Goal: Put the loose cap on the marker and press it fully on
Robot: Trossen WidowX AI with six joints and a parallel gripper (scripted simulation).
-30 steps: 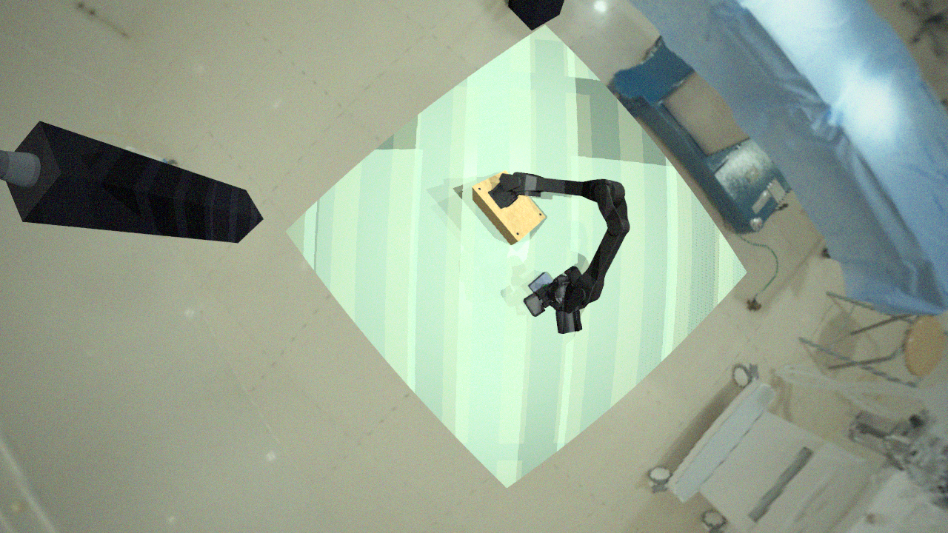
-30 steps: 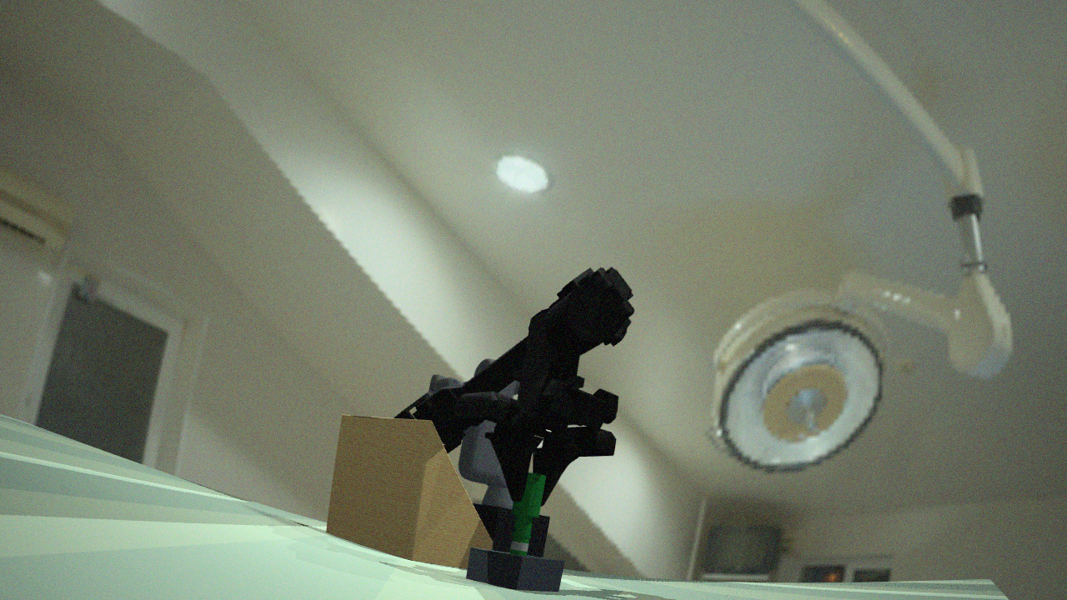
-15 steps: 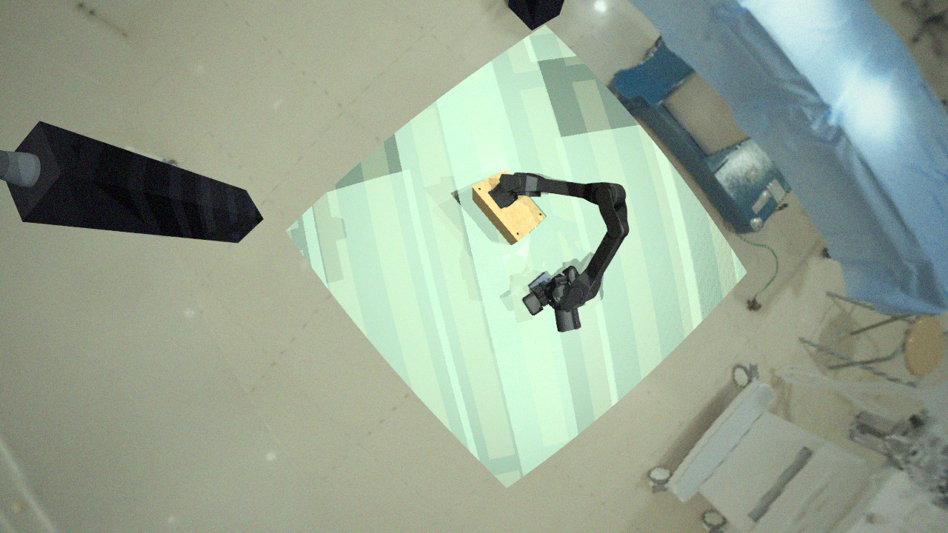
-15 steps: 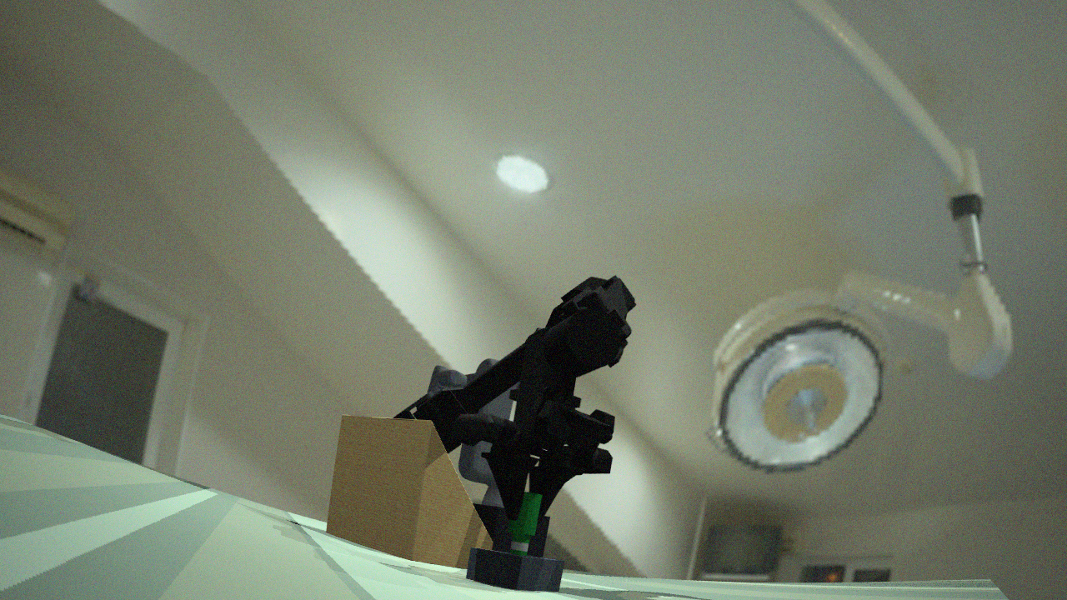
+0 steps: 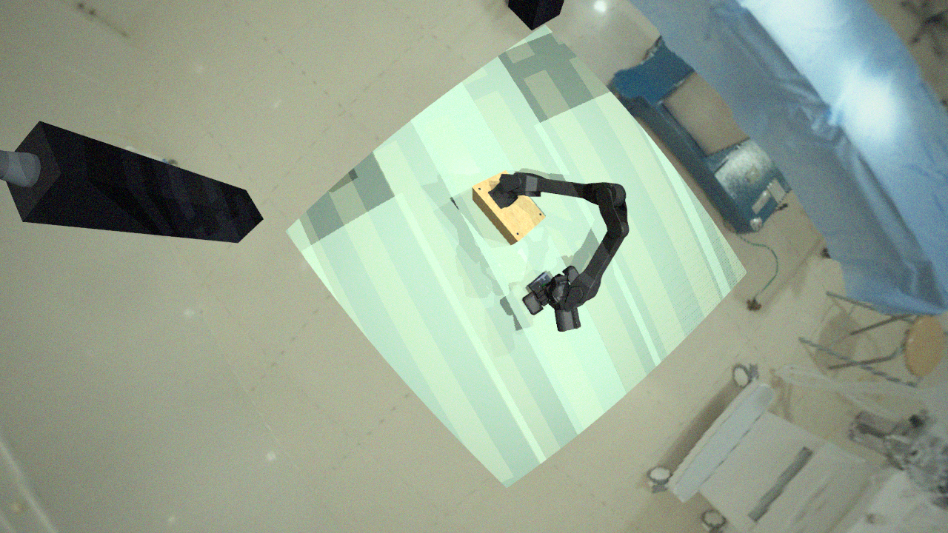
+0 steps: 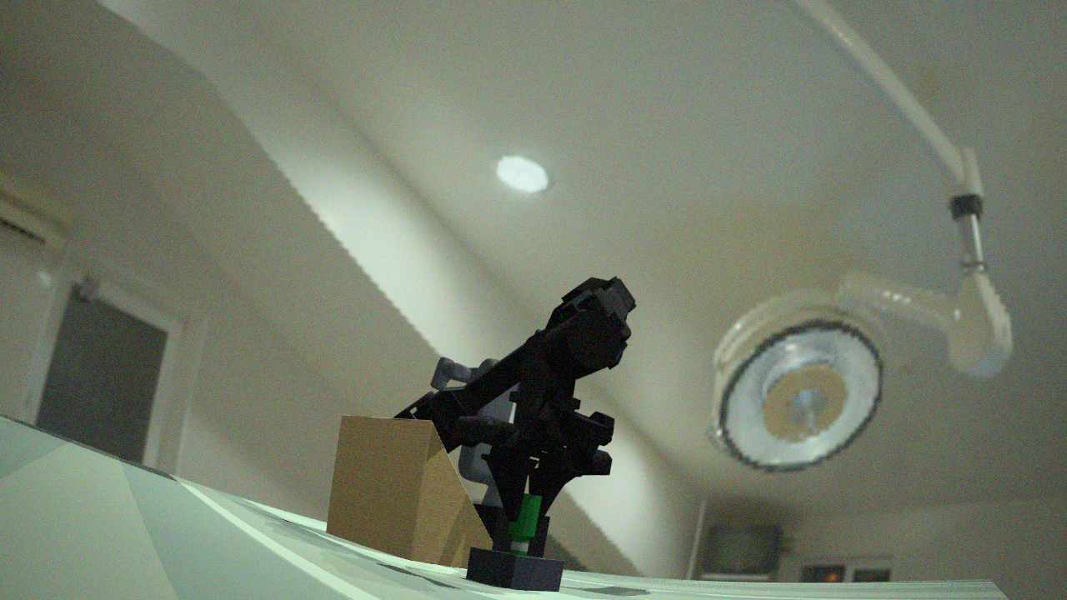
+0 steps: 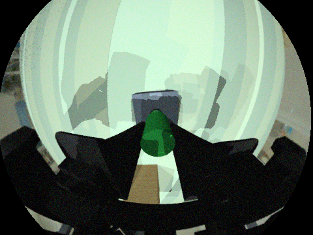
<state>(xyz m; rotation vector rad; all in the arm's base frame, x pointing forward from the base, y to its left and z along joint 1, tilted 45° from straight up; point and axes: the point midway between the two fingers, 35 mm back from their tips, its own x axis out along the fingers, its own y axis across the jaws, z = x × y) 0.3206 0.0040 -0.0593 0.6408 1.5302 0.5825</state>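
My gripper (image 6: 528, 514) (image 7: 157, 125) points down and is shut on the green cap (image 6: 528, 506) (image 7: 158, 145). The cap sits upright over the marker (image 6: 518, 547) in the exterior view. Only a short lower part of the marker shows under it, with a white band just above the dark holder block (image 5: 541, 280) (image 6: 513, 571) (image 7: 156, 94). The cap's lower rim is close to that band; whether it is fully seated cannot be told. In the wrist view the cap hides the marker. In the top view the arm covers both the cap and the marker.
A wooden block (image 5: 515, 217) (image 6: 380, 485) stands beside the holder, with the arm's base end over it in the top view. The striped pale table (image 5: 424, 292) carries shadows around the holder. A long black beam (image 5: 132, 189) lies left of the table in view.
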